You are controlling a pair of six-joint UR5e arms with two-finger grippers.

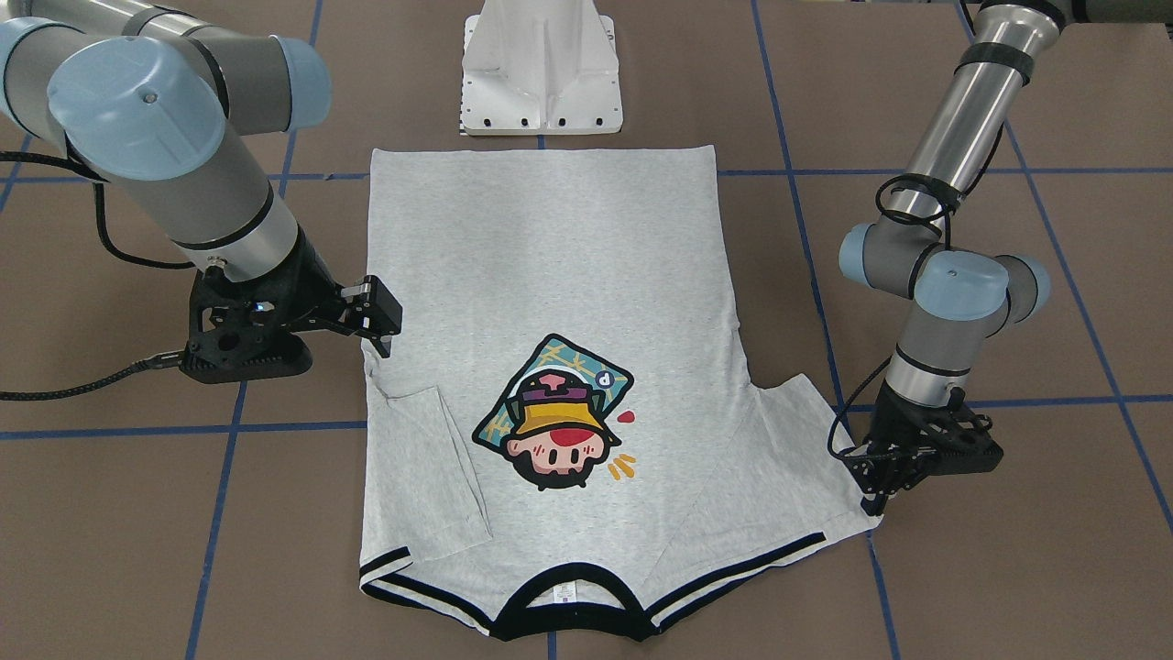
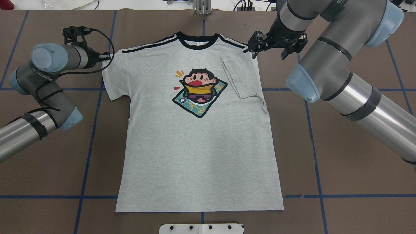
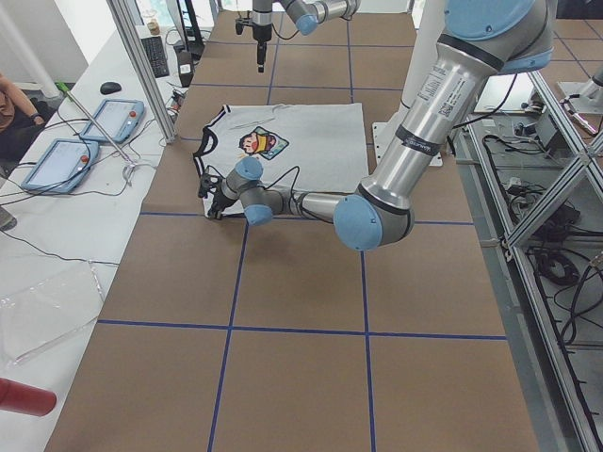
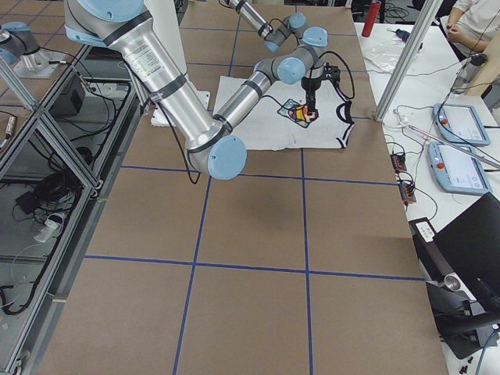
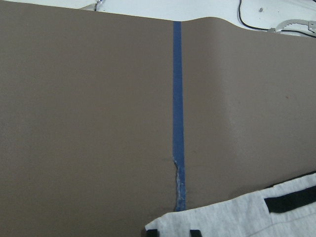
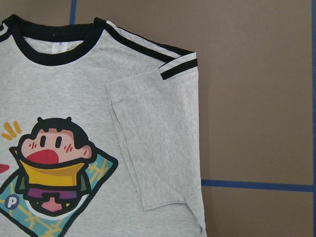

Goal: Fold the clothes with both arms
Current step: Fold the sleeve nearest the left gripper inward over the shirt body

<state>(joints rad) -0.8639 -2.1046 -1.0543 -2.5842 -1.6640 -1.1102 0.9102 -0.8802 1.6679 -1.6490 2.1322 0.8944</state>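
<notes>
t-shirt point(image 1: 568, 238) sleeve beside left hand point(image 1: 875, 495)

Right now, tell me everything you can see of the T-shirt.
The T-shirt lies flat, print up, on the brown table, collar away from the robot's base. Light heather-grey knit, black collar, black double shoulder stripes, cartoon figure in a yellow scarf on the chest. Its sleeve on the robot's right is folded in over the front; the other sleeve is spread out. The left gripper is at that sleeve's outer corner; contact unclear. The right gripper hangs open by the folded shoulder.
</notes>
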